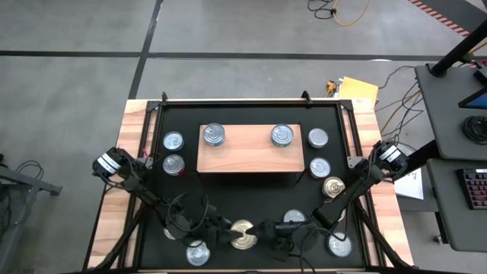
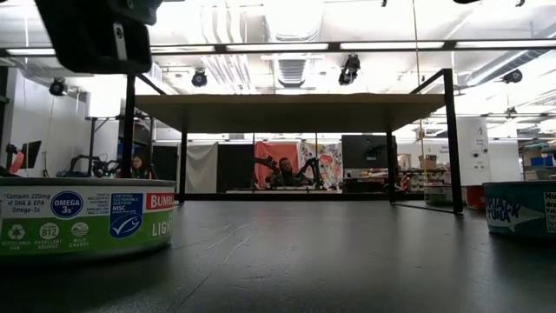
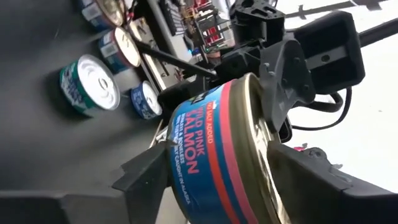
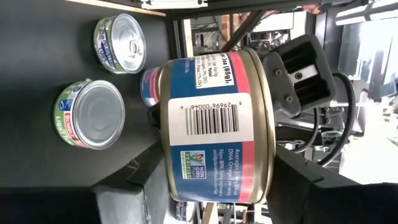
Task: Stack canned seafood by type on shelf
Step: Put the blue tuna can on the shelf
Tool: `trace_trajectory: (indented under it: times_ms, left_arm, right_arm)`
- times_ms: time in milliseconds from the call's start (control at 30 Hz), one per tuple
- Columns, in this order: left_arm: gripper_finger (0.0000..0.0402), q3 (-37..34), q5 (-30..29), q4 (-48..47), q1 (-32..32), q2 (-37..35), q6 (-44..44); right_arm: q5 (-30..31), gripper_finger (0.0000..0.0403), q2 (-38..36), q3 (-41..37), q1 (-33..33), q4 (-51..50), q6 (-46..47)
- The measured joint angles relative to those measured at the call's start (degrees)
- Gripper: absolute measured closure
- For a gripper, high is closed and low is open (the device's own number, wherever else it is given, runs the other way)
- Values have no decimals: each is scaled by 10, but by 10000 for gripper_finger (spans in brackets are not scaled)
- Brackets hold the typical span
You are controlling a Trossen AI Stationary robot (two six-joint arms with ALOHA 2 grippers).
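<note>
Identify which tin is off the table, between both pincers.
The gold-lidded salmon tin at the near edge: the left pincer and right pincer meet on it, while the other tins rest on mat or shelf.

Light comes from long ceiling strips (image 2: 278,45) in the low view, which blow out to white around them. The black mat (image 1: 251,202) takes even overhead light with only soft shadows; the shelf (image 1: 247,152) casts a thin one along its near edge. Can lids (image 1: 281,135) glint. In the wrist views the held can (image 4: 214,127) is close and slightly soft, and the background beyond it burns out.
</note>
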Motion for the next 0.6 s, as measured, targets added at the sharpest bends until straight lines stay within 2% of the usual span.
trace_trajectory:
  times_ms: [133, 233, 467, 600]
  left_arm:
    - [113, 0, -3, 3, 0, -3, 57]
    - [102, -1, -5, 6, 0, -13, 158]
    - [105, -1, -13, 13, -9, -58, 526]
    - [110, 0, -65, 6, -30, -85, 734]
  right_arm:
    - [11, 212, 0, 0, 1, 2, -1]
    - [36, 212, -1, 0, 5, 7, -8]
    - [104, 212, -12, 0, 22, 2, 3]
    - [142, 212, -19, 0, 33, 4, 20]
